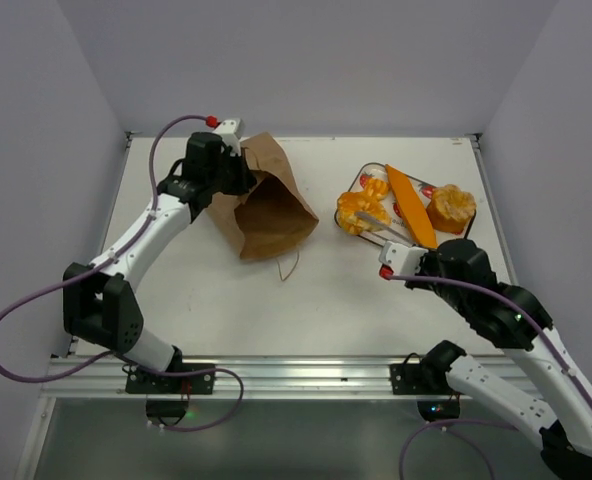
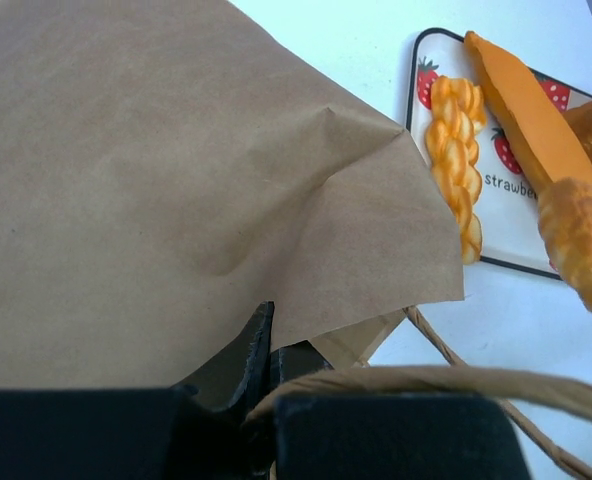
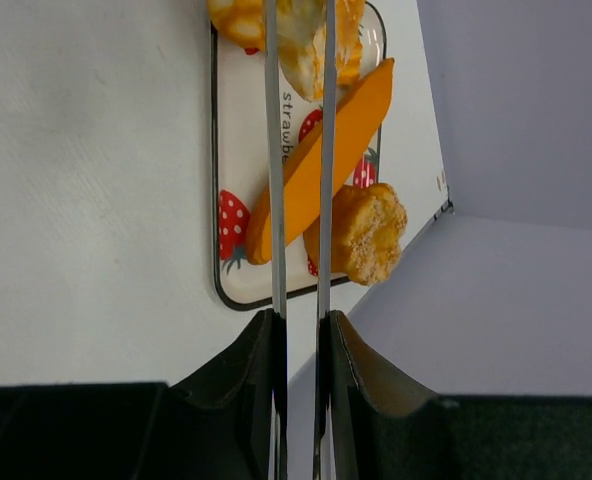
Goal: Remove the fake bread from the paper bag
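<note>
Left claw (image 2: 271, 342) pinches edge of paper bag (image 2: 176, 180).

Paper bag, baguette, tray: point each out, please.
paper bag (image 1: 266, 205), top view, middle of its side.
baguette (image 1: 412, 207), top view, mid-length.
tray (image 3: 240, 130), right wrist view, bare white surface.

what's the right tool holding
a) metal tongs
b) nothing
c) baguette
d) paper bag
a: the right tool is shut on the tongs, whose two blades run out from it toward the tray.
</note>
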`<action>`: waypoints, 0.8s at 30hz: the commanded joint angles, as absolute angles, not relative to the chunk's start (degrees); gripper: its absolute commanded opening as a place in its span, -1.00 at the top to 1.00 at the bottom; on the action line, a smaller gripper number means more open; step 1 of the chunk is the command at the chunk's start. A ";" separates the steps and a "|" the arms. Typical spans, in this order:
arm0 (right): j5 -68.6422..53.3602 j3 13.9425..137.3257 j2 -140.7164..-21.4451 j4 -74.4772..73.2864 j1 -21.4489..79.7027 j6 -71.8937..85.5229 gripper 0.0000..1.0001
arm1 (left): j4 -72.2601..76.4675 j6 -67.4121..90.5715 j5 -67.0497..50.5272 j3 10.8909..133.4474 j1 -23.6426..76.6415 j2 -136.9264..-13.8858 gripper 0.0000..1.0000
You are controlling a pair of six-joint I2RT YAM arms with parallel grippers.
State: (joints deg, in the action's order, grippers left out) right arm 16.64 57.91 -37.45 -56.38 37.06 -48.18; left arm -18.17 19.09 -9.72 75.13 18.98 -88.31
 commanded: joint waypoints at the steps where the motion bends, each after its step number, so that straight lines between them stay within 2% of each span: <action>1: 25.83 55.29 -40.07 -48.96 36.65 -49.83 1.00 | -19.16 16.97 -11.34 73.66 18.37 -83.24 1.00; 9: 30.15 51.60 -46.84 -39.13 33.05 -50.80 1.00 | -19.69 15.91 -13.27 68.83 18.37 -77.09 1.00; 16: 26.02 47.21 -51.15 -31.03 24.44 -52.38 1.00 | -19.42 15.47 -14.41 65.74 18.37 -73.39 1.00; 19: 24.26 45.62 -51.77 -30.06 24.35 -51.86 0.99 | -19.42 15.12 -14.50 65.13 18.37 -72.60 1.00; 24: 20.84 44.30 -52.12 -31.55 24.26 -50.01 0.87 | -19.25 14.85 -14.94 64.51 18.37 -71.98 1.00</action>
